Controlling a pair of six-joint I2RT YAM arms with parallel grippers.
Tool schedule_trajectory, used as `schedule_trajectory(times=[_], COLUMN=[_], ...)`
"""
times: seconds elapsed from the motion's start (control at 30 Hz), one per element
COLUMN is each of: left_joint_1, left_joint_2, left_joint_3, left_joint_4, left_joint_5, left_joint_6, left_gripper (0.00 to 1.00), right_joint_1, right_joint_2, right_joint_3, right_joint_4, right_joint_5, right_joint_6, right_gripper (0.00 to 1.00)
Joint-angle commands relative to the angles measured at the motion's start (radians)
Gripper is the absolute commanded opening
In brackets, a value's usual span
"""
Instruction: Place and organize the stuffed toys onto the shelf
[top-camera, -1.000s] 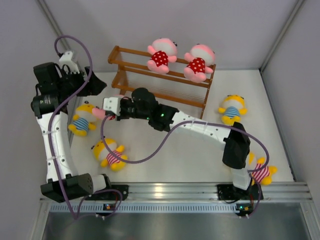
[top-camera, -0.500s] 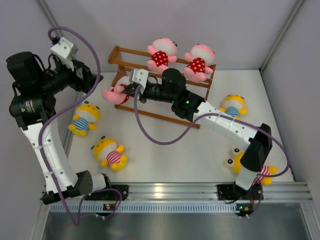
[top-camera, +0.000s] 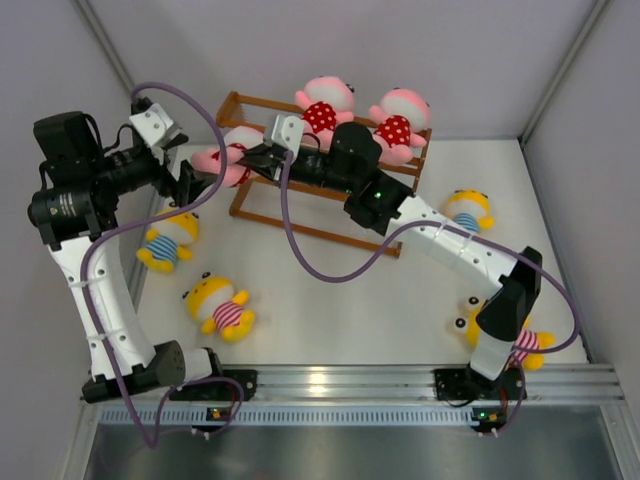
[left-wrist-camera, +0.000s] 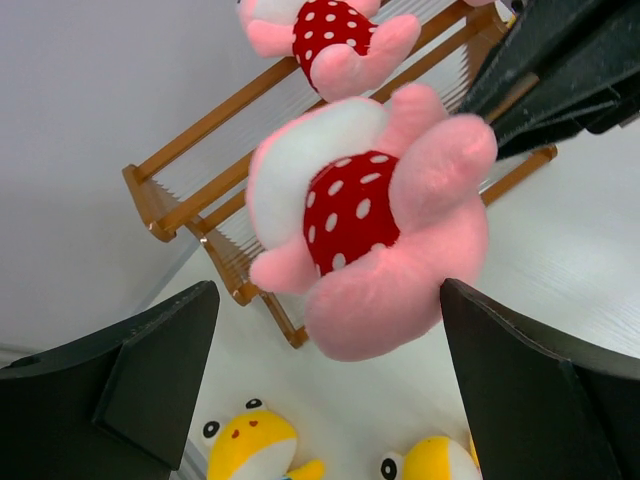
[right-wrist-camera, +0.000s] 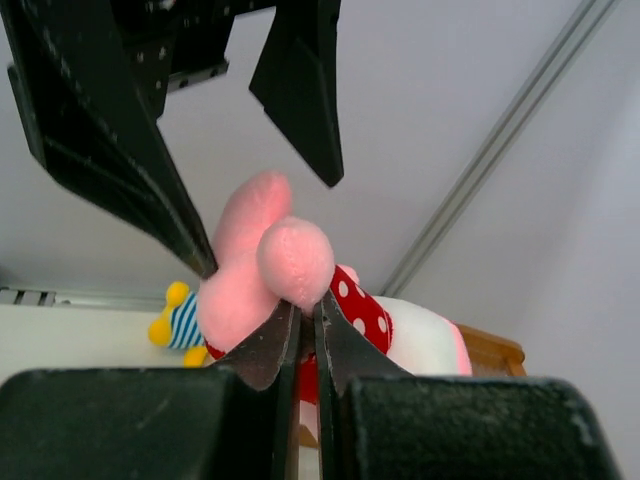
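Note:
My right gripper (top-camera: 256, 160) is shut on a leg of a pink stuffed toy (top-camera: 224, 158) in a red white-dotted outfit and holds it in the air at the left end of the wooden shelf (top-camera: 252, 103). The right wrist view shows the fingers (right-wrist-camera: 262, 345) pinching the toy (right-wrist-camera: 245, 275). My left gripper (top-camera: 198, 178) is open, and the toy (left-wrist-camera: 370, 220) hangs just in front of its spread fingers (left-wrist-camera: 150, 380). Two more pink toys (top-camera: 322, 108) (top-camera: 398, 120) sit on the top tier.
Yellow toys lie on the table: a blue-striped one (top-camera: 170, 238) and a red-striped one (top-camera: 222, 307) at the left, a blue-striped one (top-camera: 465, 212) right of the shelf, and a red-striped one (top-camera: 522, 346) by the right arm's base. Grey walls stand behind the shelf.
My right gripper has raised the pink toy it already held in front of the shelf to its upper left end. My left arm has swung in, gripper open, toward the toy.

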Motion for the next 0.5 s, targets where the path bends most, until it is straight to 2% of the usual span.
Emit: schedule_trajectory(times=[0.0, 0.3, 0.4, 0.47], left_joint_1=[-0.008, -0.011, -0.016, -0.019], left_joint_2=[-0.014, 0.000, 0.000, 0.004], left_joint_3=[-0.027, -0.050, -0.066, -0.078], left_joint_4=[-0.021, -0.023, -0.024, -0.023], left_joint_5=[0.084, 0.162, 0.174, 0.164], left_joint_6=[0.074, 0.156, 0.194, 0.215], left_gripper=[0.98, 0.98, 0.89, 0.71], right_joint_1=[-0.008, -0.008, -0.009, -0.007], right_joint_2=[0.022, 0.059, 0.082, 0.095], right_joint_3=[0.091, 0.147, 0.174, 0.188], right_joint_4=[0.094, 0.134, 0.120, 0.121], right_joint_5=[-0.010, -0.052, -0.067, -0.067], right_joint_6=[0.018, 0.029, 0.030, 0.030], right_gripper=[0.00, 0.00, 0.00, 0.00])
